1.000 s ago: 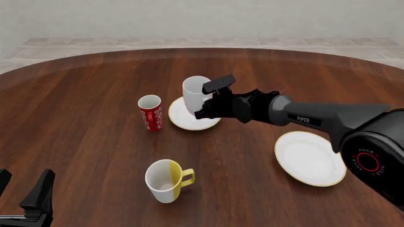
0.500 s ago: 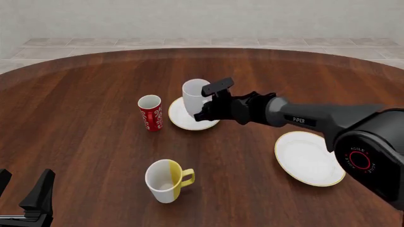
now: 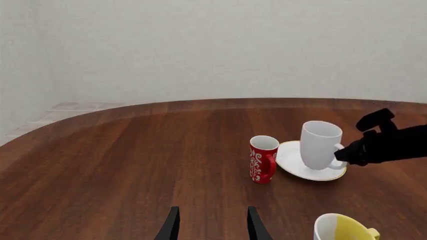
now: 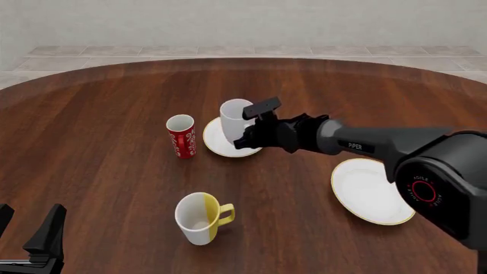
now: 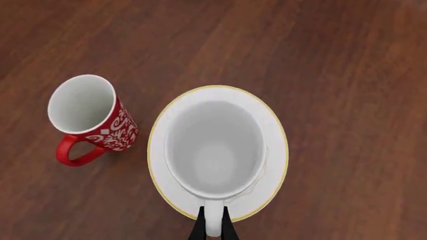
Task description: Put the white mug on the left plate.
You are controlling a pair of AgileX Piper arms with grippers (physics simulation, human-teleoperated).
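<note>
Right pincer [image 4: 245,132] pinching mug [image 4: 234,117] handle; mug upright over left plate [image 4: 215,141], contact w/ plate unclear. Left pincer [image 3: 209,226] spread, idle. Risk: early release or sideways pull-out tips mug off plate.

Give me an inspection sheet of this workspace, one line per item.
Surface: brown wooden table.
Job's things: white mug upright over the left plate; contact not confirmed.
Clutter: red mug beside the plate; yellow-and-white mug nearer; larger plate on the right.
End effectors: right end effector shut on the mug's handle; left end effector open, holding nothing.
Cables: nothing seen.
Surroundings: pale wall, tiled floor.
</note>
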